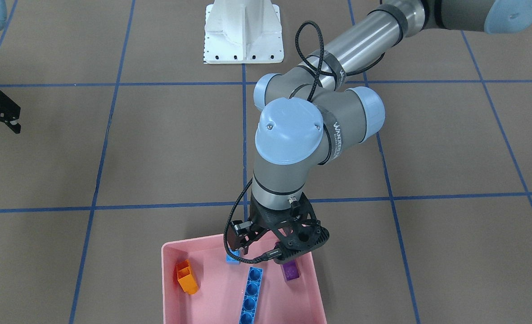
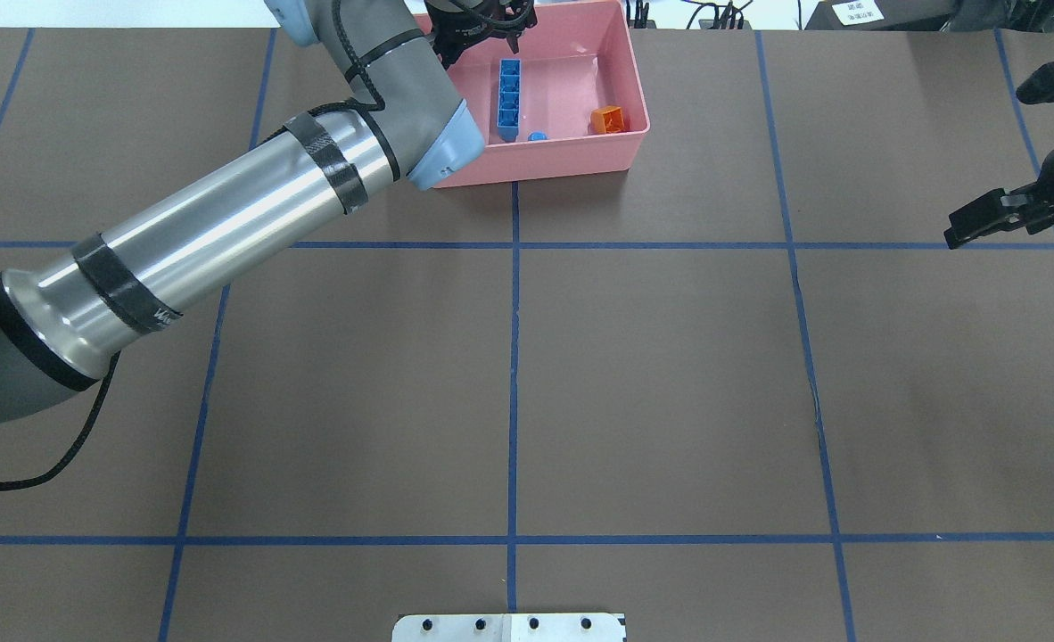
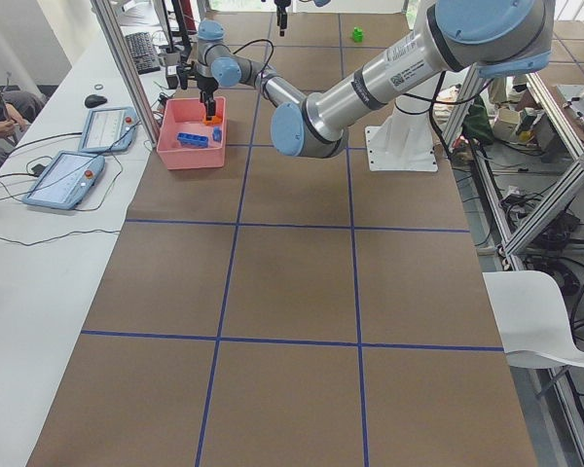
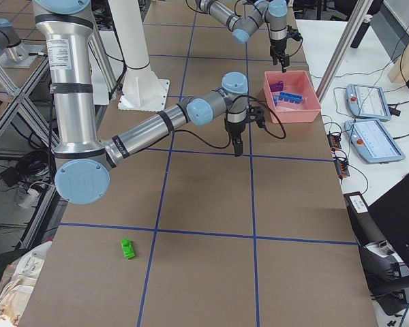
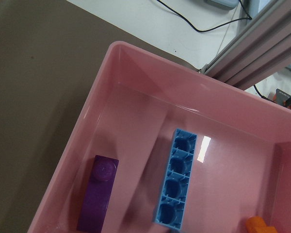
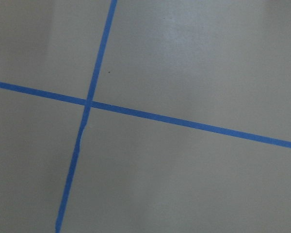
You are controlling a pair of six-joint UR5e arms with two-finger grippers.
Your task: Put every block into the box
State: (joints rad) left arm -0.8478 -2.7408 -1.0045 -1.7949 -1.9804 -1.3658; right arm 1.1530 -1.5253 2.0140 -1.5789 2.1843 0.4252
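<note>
The pink box (image 1: pixel 169 270) holds the orange block (image 1: pixel 187 277), the small blue block (image 1: pixel 232 258), the long blue block (image 1: pixel 251 294) and the purple block (image 1: pixel 290 271). My left gripper (image 1: pixel 252 245) hovers open and empty above the box's near side, over the purple block (image 5: pixel 98 191) and the long blue block (image 5: pixel 175 184). The green block (image 4: pixel 127 248) lies alone on the table, far from the box, on my right. My right gripper (image 2: pixel 968 230) hangs open and empty above bare table, away from both.
The white robot base (image 1: pixel 243 36) stands at the table's robot edge. Control tablets (image 4: pixel 371 139) lie on the side bench beyond the box. Blue tape lines divide the brown table into squares.
</note>
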